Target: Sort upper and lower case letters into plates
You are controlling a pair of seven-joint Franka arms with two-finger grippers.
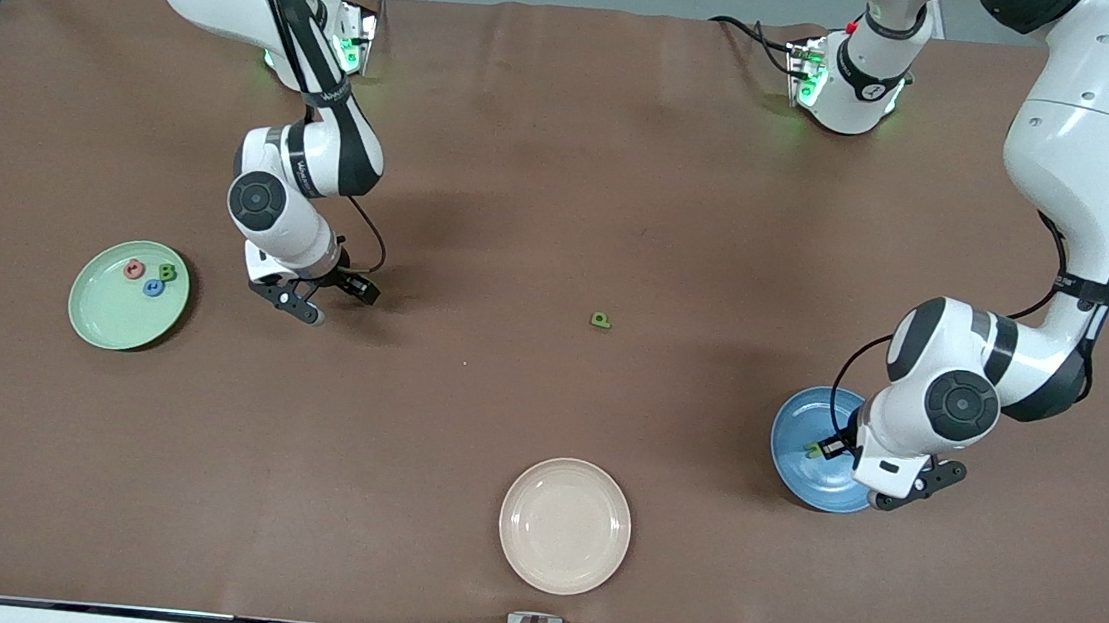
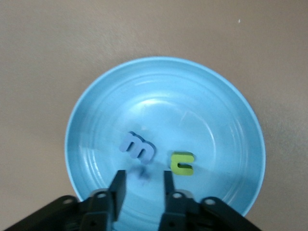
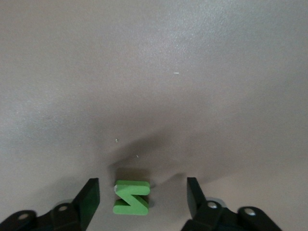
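Brown mat covers the table (image 1: 568, 152), creased lightly along the robots' edge.

Left gripper (image 2: 142, 185): over the blue plate (image 2: 221, 110), fingers partly apart with nothing between them. A blue letter m (image 2: 138, 147) sits in the plate just off the fingertips, blurred, its long axis slanted across the plate floor. A green letter c (image 2: 182, 162) lies flat beside it, apart from the m. The left arm comes down from its base in a bend, wrist over the plate's rim toward the left arm's end of the table.

Right gripper (image 3: 143, 195): low over the mat, fingers spread wide, not gripping. A green letter Z (image 3: 131, 197) lies flat on the mat between them, touching neither finger, its bars running across the gap. The right arm folds down from its base, elbow high, wrist beside the light green plate (image 1: 102, 322).

In that green plate, 3 letters cluster near the rim toward the robots: a red-pink letter (image 1: 134, 268), a green B (image 1: 166, 272) and a blue letter (image 1: 154, 288), close together.

1 green letter P (image 1: 600, 321) lies alone on the mat mid-table. A cream plate (image 1: 564, 524) sits nearest the front camera.
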